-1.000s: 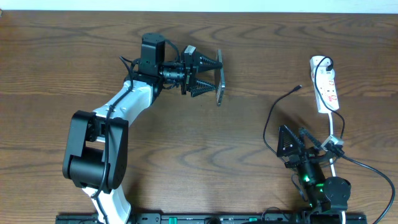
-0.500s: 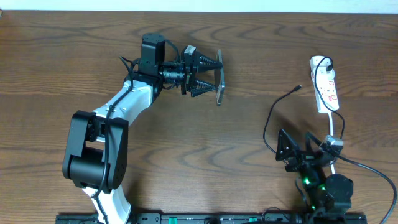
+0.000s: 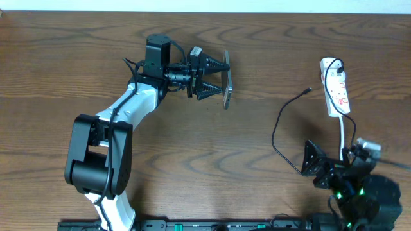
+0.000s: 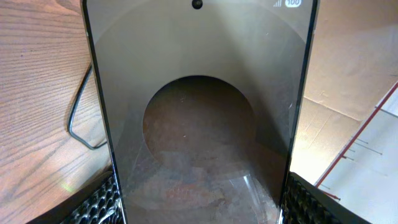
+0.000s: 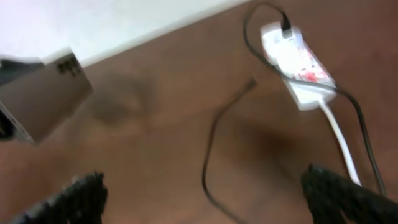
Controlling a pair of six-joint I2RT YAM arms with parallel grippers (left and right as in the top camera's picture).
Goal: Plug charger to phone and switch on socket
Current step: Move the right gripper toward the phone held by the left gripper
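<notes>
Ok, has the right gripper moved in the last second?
Yes. In the overhead view the right gripper has drawn back toward its base, down and rightward, farther from the socket, which has stayed put.

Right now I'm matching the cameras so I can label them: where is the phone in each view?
Overhead: phone upper centre, edge-on between the left fingers.
Left wrist: phone fills the middle.
Right wrist: phone at the left edge, blurred.
Shared landmark: the table, in all three; the socket, overhead and right wrist only.
</notes>
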